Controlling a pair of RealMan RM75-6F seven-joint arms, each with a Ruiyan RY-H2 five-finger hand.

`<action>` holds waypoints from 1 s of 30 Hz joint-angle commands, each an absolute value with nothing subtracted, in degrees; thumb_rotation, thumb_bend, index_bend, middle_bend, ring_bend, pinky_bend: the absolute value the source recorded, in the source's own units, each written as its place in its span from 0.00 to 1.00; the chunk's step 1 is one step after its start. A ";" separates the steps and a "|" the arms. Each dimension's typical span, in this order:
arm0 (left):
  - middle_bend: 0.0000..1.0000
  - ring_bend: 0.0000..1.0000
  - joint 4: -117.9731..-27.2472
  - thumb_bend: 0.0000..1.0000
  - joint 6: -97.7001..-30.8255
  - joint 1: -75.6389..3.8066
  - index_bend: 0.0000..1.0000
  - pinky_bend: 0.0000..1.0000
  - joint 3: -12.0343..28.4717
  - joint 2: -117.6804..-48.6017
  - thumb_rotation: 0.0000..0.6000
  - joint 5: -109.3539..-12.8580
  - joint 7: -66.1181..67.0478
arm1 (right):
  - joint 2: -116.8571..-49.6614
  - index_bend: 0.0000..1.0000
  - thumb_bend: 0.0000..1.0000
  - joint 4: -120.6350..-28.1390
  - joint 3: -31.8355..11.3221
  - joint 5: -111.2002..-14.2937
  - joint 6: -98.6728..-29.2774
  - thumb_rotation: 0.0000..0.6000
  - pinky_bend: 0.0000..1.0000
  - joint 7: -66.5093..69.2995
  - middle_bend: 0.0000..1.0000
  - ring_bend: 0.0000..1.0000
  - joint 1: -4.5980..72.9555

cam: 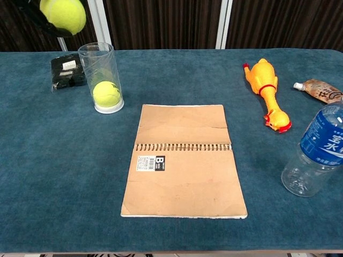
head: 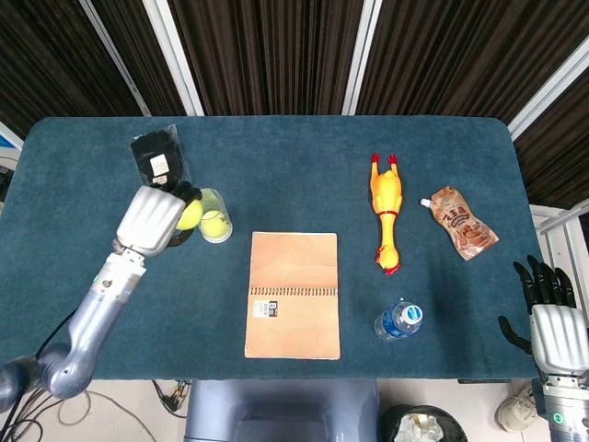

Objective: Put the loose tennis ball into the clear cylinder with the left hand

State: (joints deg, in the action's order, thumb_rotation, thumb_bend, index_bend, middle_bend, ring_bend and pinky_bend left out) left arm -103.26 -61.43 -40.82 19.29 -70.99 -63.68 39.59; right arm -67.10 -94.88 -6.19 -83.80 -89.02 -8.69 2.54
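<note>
Two tennis balls in play: one loose tennis ball (head: 190, 215) cupped in the dark fingers (head: 189, 193) of the left hand (head: 155, 221), another ball (head: 214, 221) already at the bottom of the clear cylinder (head: 211, 215). Fingers curled around the loose ball, holding it up in the air, well above the counter (head: 294, 166) in the chest view (cam: 63, 14), just to the left of the cylinder's open mouth and above it. Not yet over the opening, judging by both views.

Probably light, springy and felt-covered, so grippy rather than slick, and forgiving of a firm squeeze. Best held around its widest part, with the underside left free for a clean drop. Likely a close fit in the tube, so little room for fingers at the rim; also a thin, light cylinder, easy to knock over with a stray touch. Some bounce off the ball below is possible on release.

Further out: a black packet (head: 158, 168) behind the cylinder, a tan spiral notebook (head: 294, 295) at the centre, a rubber chicken (head: 386, 210), a brown pouch (head: 462, 222) and a water bottle (head: 398, 319) towards the right. Right hand (head: 556, 324) off the counter's edge, held level, fingers apart, holding nothing.
</note>
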 commanded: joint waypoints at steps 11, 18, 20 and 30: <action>0.50 0.43 -97.16 0.30 -61.44 -49.05 0.40 0.58 19.18 -77.86 1.00 -51.14 51.55 | -66.88 0.11 0.35 -94.80 -6.41 -83.60 -89.46 1.00 0.00 -8.19 0.00 0.01 2.29; 0.50 0.43 -94.32 0.25 -62.00 -50.15 0.40 0.58 17.14 -79.08 1.00 -49.60 50.82 | -66.77 0.11 0.35 -94.67 -6.57 -83.38 -89.38 1.00 0.00 -7.91 0.00 0.01 2.30; 0.48 0.42 -93.74 0.19 -62.07 -50.34 0.39 0.58 16.77 -79.23 1.00 -49.36 50.48 | -66.79 0.11 0.35 -94.68 -6.53 -83.42 -89.34 1.00 0.00 -7.94 0.00 0.01 2.31; 0.17 0.16 -95.20 0.06 -63.52 -51.54 0.27 0.39 16.39 -78.43 1.00 -47.32 50.32 | -66.97 0.11 0.35 -94.60 -6.49 -83.34 -89.09 1.00 0.00 -8.19 0.00 0.01 2.41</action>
